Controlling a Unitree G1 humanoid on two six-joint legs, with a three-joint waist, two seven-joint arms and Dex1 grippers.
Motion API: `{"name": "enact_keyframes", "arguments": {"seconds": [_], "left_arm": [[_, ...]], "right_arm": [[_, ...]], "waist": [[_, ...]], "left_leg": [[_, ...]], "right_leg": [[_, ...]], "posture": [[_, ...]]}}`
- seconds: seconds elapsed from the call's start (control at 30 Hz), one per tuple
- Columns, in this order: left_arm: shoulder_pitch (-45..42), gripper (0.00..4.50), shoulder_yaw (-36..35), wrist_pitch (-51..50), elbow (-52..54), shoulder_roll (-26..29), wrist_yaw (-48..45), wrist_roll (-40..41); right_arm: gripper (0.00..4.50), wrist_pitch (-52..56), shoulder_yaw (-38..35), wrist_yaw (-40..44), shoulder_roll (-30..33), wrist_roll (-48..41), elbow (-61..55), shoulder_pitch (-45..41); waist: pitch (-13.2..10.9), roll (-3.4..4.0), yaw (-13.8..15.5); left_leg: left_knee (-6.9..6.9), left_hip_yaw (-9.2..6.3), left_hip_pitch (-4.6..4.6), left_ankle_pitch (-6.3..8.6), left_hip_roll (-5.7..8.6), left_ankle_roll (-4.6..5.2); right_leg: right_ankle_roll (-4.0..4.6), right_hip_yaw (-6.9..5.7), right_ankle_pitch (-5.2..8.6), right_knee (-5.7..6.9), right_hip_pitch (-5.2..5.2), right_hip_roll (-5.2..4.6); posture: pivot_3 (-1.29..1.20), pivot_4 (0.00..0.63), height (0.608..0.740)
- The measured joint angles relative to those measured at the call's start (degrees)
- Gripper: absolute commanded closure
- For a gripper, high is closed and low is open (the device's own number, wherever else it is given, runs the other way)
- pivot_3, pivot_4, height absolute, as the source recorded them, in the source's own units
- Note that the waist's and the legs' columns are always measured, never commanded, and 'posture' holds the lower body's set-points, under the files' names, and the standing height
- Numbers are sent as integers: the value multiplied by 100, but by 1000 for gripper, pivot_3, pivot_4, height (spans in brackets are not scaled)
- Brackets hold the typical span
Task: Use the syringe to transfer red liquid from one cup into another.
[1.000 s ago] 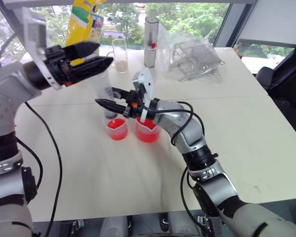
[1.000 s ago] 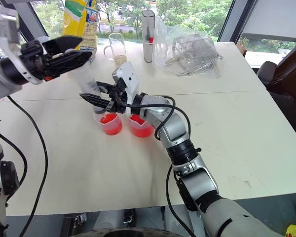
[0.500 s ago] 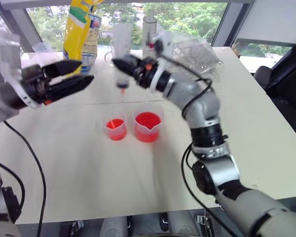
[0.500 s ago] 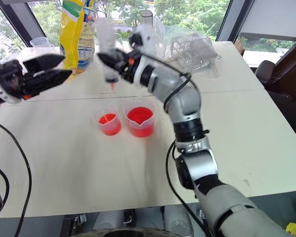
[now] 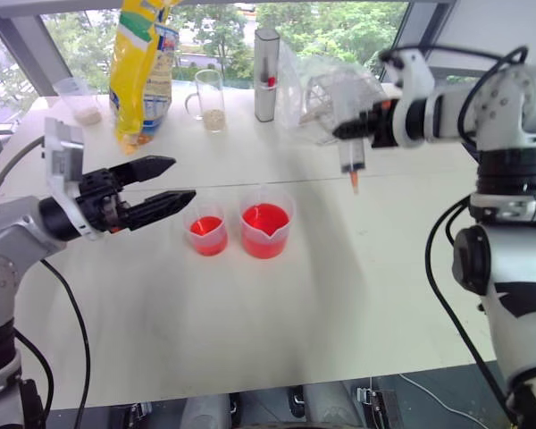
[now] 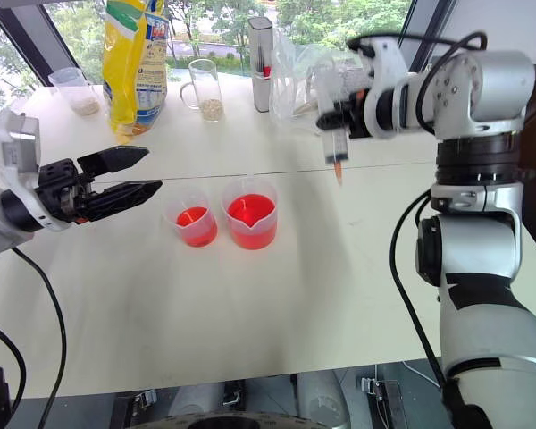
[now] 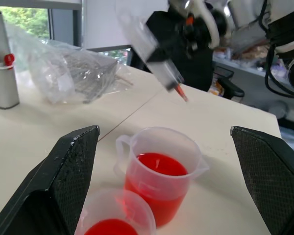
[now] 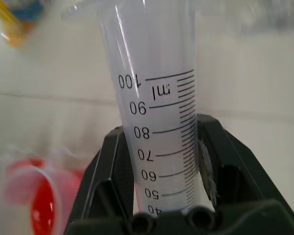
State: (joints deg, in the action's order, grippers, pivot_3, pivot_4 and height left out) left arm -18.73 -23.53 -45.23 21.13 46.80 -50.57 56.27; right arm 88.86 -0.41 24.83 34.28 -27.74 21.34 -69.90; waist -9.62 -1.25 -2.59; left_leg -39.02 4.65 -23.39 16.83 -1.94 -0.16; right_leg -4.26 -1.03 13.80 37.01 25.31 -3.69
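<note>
The right gripper (image 6: 339, 112), clenched on the syringe (image 6: 332, 125), has swung it right, clear of the two cups of red liquid (image 6: 250, 213), while the left gripper (image 6: 132, 174), released, has dropped beside the smaller cup (image 6: 196, 223).

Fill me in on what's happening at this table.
The right end effector is shut on the syringe and holds it in the air, orange tip down, off to the right of the two cups. Both cups sit side by side on the table with red liquid in them: the larger spouted cup and the smaller cup to its left. The left end effector hangs open and empty beside the smaller cup.
</note>
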Motion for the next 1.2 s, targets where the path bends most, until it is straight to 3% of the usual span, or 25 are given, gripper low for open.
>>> {"name": "enact_keyframes", "arguments": {"seconds": [0.27,0.53,0.67,0.73,0.83,0.97,1.13,1.2], "left_arm": [[84,89,89,79,149,-33,247,-80],[376,89,145,381,383,-113,458,-435],[449,0,216,411,434,-116,457,-436],[438,0,224,387,435,-124,454,-349],[414,0,230,319,432,-122,447,-220],[382,0,227,274,407,69,383,-176],[531,0,12,170,360,372,245,-80],[596,0,-74,166,349,520,166,-72]], "right_arm": [[3048,326,-12,-381,-69,0,-95,1225],[3048,326,-83,-714,-57,-227,-230,1576],[1297,328,-191,-900,-65,-491,-411,1803],[195,329,-219,-948,-79,-653,-496,1856],[38,328,-159,-894,50,-767,-859,1883],[38,7,223,-5,938,-1012,-2036,1990],[38,-1825,627,1927,2542,-934,-3363,2698],[38,-2410,511,2718,2885,-998,-3585,3012]], "waist": [[0,0,24],[0,-1,24],[1,-1,29],[0,0,30],[-1,2,31],[-2,4,59],[-4,1,89],[-5,1,91]], "left_leg": [[-1,1,-4,0,2,1],[-1,-2,-1,0,0,0],[-2,-2,-1,0,1,0],[-2,-2,-1,0,0,1],[-3,-2,-2,0,1,1],[-1,-5,-5,2,0,4],[-1,-3,-4,7,0,11],[-1,0,-3,7,-2,11]], "right_leg": [[-2,-3,0,-1,1,1],[-2,-2,0,0,0,11],[-2,-2,0,-1,-2,10],[-2,-2,0,0,-2,10],[-3,-1,0,0,0,9],[-5,-3,2,-5,2,10],[-14,-3,8,-17,-1,7],[-14,-2,8,-19,-2,7]], "posture": [[0,150,740],[0,150,740],[0,150,740],[0,150,740],[0,150,740],[0,150,740],[0,150,740],[0,150,740]]}}
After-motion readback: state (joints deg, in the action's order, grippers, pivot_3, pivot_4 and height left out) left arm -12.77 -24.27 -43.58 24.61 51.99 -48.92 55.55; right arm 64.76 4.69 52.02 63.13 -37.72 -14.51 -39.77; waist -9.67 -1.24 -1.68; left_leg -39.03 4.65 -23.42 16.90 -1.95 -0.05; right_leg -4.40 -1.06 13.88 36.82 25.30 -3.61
